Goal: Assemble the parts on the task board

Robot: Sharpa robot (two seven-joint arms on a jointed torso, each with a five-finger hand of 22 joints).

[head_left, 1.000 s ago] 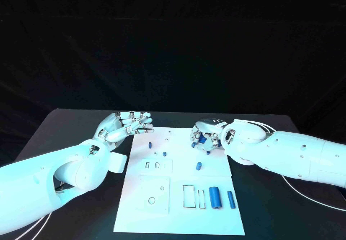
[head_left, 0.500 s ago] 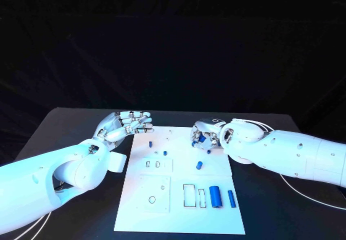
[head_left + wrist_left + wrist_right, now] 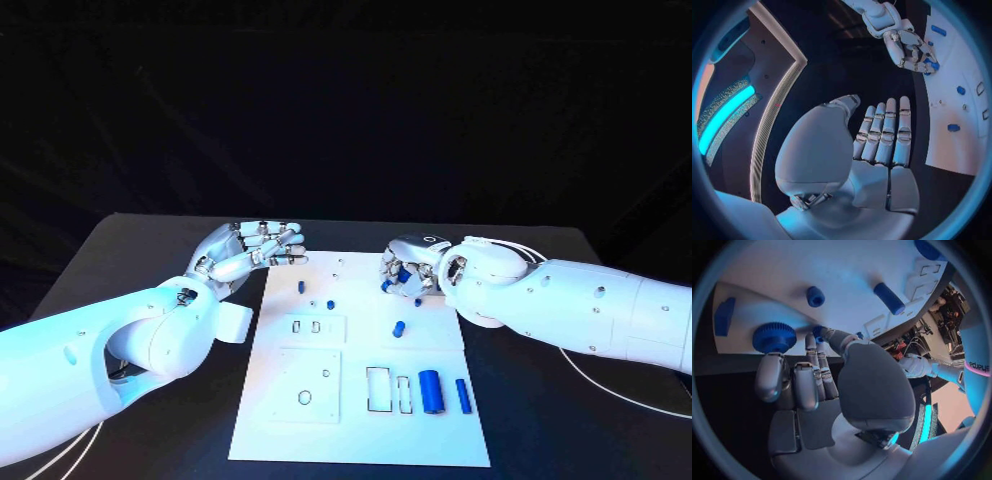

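While the right robot hand (image 3: 410,274) pinches a small blue part (image 3: 819,331) over the task board's (image 3: 361,420) far edge, left robot hand (image 3: 248,250) open and empty beside it, several blue cylinders (image 3: 428,388) remain loose, slots unfilled.

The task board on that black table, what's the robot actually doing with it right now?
The robot is assembling small blue parts on the white task board. Its right robot hand is curled over the board's far right edge, its fingers at a small blue piece, beside a blue gear. The left robot hand hovers just off the board's far left corner, open, holding nothing. Several parts lie loose on the board, including a large blue cylinder and a thinner blue rod near the front.
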